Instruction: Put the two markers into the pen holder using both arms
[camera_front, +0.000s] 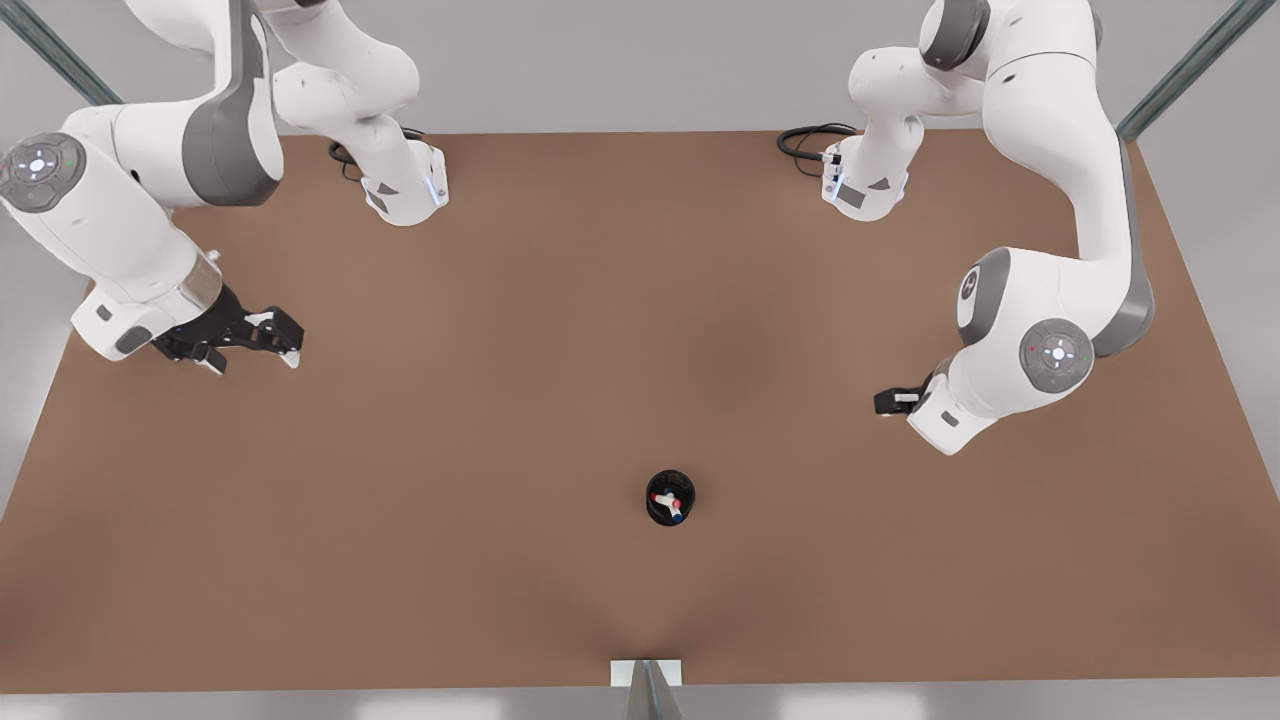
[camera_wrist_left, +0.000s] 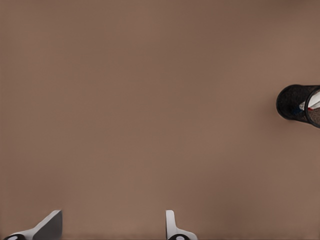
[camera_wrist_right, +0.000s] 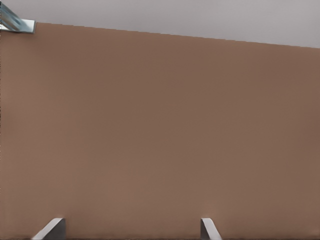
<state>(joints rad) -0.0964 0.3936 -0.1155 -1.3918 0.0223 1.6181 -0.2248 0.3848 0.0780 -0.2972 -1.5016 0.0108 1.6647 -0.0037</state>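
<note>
At the near edge of the brown worktop (camera_front: 420, 560) a small pale bracket (camera_front: 645, 673) sits in the middle. A little farther in stands the pen holder (camera_front: 670, 518), a black round cup, upright and alone on the bare surface. Both markers are inside it: the red-capped marker (camera_front: 661, 496) and the blue-capped marker (camera_front: 677, 517) lean across each other, their ends showing at the cup's mouth.

Farther back, toward the front view's right, the left tool (camera_front: 893, 401) hangs over the worktop, well apart from the cup and mostly tucked under its own white arm. In the left wrist view its fingers (camera_wrist_left: 172, 227) stand spread with only bare worktop between them, and the pen holder (camera_wrist_left: 292, 102) shows off to one side with a white marker shaft in its mouth.

On the front view's left, the right tool (camera_front: 255, 358) hovers tilted above the worktop, far from the cup. Its fingers (camera_wrist_right: 210, 229) are spread too and carry nothing.

At the far edge both arm bases are bolted down, with black cables (camera_front: 805, 140) looped beside them
</note>
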